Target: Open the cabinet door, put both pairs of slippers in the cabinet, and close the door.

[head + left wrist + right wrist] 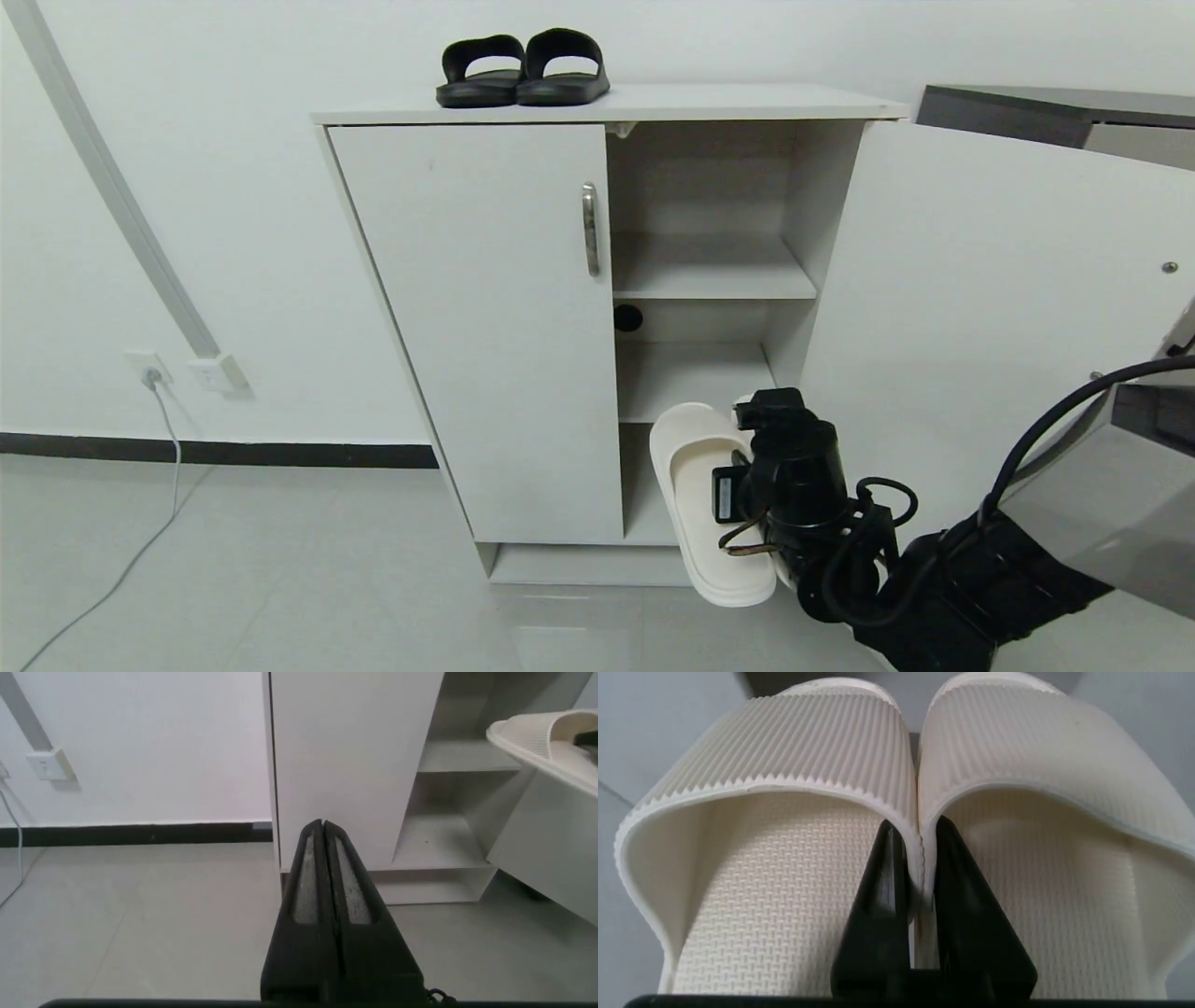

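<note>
I'm midway on pair one: right claw (920, 835) pinches the white slippers (700, 495) by their inner strap edges, at five o'clock before the open cabinet (467, 327). Next, ease them onto what looks like the bottom shelf (644, 523). Black slippers (523, 70) wait on top, twelve o'clock. Left claw (322, 831) closed, empty.

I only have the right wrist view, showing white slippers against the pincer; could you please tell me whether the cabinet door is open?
Observer: Yes, the right door is swung open; the left door is shut.
Operator: Where do my white slippers hang?
Observer: The white slippers hang before the open lower shelves, off the floor.
Operator: And the other pair?
Observer: The black slippers sit on top of the cabinet.
</note>
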